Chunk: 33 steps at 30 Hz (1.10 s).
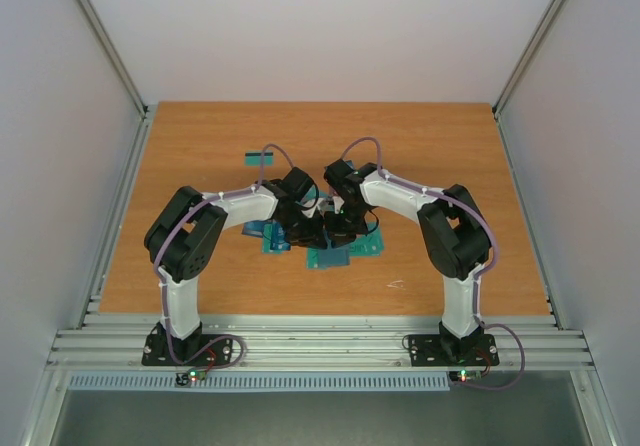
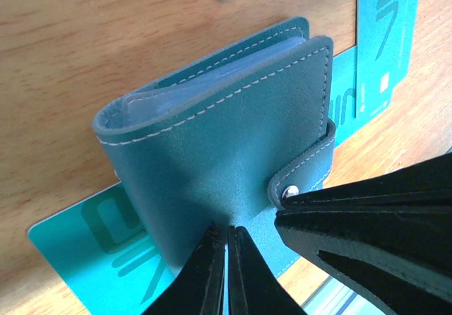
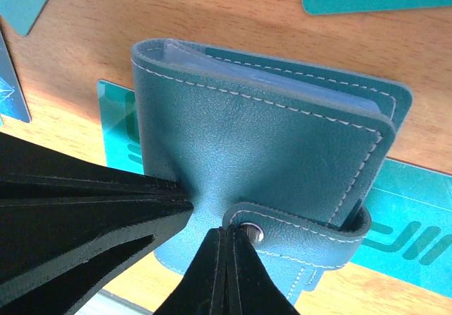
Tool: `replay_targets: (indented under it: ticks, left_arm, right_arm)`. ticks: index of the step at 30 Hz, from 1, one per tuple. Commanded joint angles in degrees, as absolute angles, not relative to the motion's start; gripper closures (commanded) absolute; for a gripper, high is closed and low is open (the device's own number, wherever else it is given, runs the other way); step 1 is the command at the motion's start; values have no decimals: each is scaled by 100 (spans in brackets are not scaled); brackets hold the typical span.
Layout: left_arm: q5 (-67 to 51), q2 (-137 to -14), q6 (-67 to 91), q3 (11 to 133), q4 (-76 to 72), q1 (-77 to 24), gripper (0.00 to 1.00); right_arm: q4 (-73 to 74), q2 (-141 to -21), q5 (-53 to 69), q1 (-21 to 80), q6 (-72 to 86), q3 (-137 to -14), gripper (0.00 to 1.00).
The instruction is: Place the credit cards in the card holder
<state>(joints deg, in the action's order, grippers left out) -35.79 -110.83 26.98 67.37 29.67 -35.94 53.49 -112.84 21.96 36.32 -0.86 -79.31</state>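
Orange-brown wood of the desk (image 1: pixel 200 166) spreads wide, and over its middle the left arm (image 1: pixel 190 246) and right arm (image 1: pixel 455 236) bend in head to head. Under them lie the credit cards (image 1: pixel 345 251) in a loose teal scatter, with one lone card (image 1: pixel 262 155) well apart toward the far side. Close up now: the card holder (image 2: pixel 226 138) is folded shut and lies over a teal card (image 2: pixel 78 244) at the centre of the desk, between the two claws, with clear sleeves peeking out at its open edge. Look at the left claw (image 2: pixel 227 241): it is clenched, fingers pressed tight on the cover, the leather puckering toward the tips, so it is nipping the holder. And the right claw (image 3: pixel 227 241) is clenched too, its tips right against the strap (image 3: pixel 311 234) beside the snap stud (image 3: pixel 251 232); whether it truly pinches that strap cannot be told.
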Motion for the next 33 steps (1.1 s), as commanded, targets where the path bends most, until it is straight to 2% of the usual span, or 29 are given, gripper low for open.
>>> replay_targets:
  ticks: [1,14,21,26,33]
  left_arm:
    - [-3374,-11243,2452,6726,2902,-3619,95]
    - [-3497,-11219,2454,6669,2843,-3621,95]
    - [-3498,-11164,2408,6820,2975,-3621,95]
    - [-3459,-10984,2393,7016,3201,-3617,92]
    - [-3316,-10725,2367,7426,3648,-3615,88]
  right_arm:
    - [5188,-11646,2192,3690,-9,-7929,99]
    - [5471,-12258,2068,3647,-116,-8304,99]
    - [5523,-12149,2019,3634,-192,-8206,98]
    - [5665,-11707,2052,3630,-217,-8332,87]
    - [5924,-11153,2084,3612,-215,-8797,77]
